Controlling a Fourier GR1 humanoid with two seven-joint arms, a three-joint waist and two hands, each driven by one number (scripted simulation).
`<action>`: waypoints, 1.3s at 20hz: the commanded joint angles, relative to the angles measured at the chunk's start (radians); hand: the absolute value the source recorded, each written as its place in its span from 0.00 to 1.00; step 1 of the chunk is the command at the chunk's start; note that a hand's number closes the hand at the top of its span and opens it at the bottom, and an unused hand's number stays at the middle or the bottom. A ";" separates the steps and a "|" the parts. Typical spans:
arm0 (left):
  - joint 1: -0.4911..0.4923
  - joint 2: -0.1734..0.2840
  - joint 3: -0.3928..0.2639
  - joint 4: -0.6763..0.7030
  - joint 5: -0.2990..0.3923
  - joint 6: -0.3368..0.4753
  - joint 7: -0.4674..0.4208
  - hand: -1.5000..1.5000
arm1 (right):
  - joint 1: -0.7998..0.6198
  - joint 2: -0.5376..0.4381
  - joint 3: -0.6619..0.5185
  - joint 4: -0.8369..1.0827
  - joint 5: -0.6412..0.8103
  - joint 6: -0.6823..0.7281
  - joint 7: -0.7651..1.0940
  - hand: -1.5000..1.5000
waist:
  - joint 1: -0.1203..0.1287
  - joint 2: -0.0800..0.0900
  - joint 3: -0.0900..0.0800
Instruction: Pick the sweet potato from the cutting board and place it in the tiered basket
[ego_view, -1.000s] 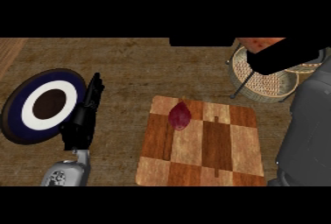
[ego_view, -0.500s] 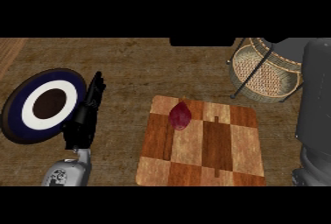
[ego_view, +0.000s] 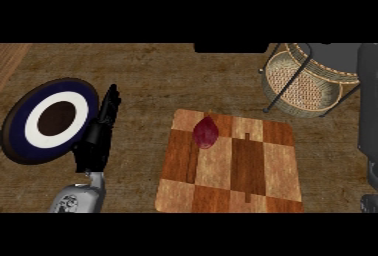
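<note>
Left hand (ego_view: 100, 132) rests released, fingers straight, beside the plate (ego_view: 29, 145), idle. Right hand: only a grey arm at the right edge shows; state cannot be told. Red onion (ego_view: 205, 133) lies ungrasped on the cutting board (ego_view: 244, 175), well apart from the tiered basket (ego_view: 295, 92).

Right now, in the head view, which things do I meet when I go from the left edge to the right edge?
Plate → left hand → red onion, lying on the cutting board → tiered basket → right arm at the far right.
</note>
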 joint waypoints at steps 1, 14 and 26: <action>0.016 0.013 0.003 -0.010 0.016 -0.024 -0.020 0.50 | 0.000 0.043 -0.148 0.041 -0.067 -0.141 0.060 0.00 | 0.007 0.002 0.001; 0.004 0.012 0.025 0.008 0.024 -0.015 -0.013 0.50 | 0.003 0.000 -0.335 0.010 -0.252 -0.394 0.022 0.00 | -0.010 -0.005 0.000; 0.056 0.013 0.031 -0.001 0.017 -0.003 -0.022 0.50 | 0.363 -0.112 -0.691 -0.400 -0.596 -0.189 0.020 0.00 | -0.047 -0.013 0.001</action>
